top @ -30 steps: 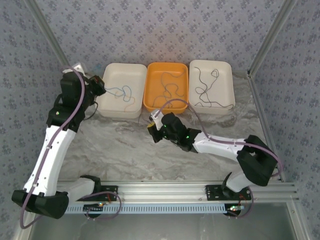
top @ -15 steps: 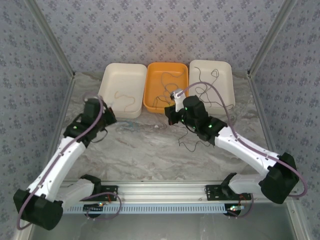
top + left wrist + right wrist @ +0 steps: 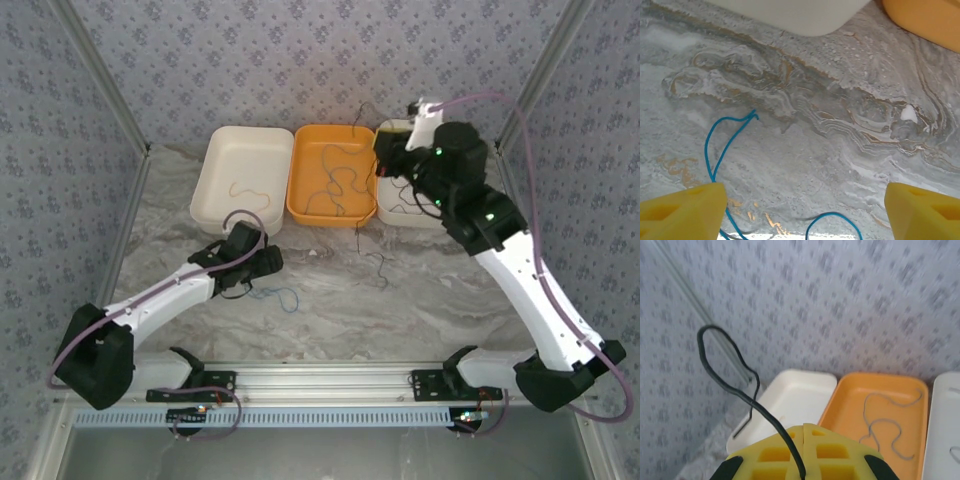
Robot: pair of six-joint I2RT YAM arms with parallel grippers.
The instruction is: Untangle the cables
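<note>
Right gripper (image 3: 802, 432) has raised a looping black cable (image 3: 699, 344).

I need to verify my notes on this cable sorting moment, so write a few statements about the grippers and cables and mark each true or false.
1. The right gripper is shut on a black cable. True.
2. The blue cable lies in a tray. False: it lies on the bare table, beside the left gripper.
3. The left gripper is open, holding nothing. True.
4. The left white tray has nothing in it. False: a tan cable lies inside it.
</note>
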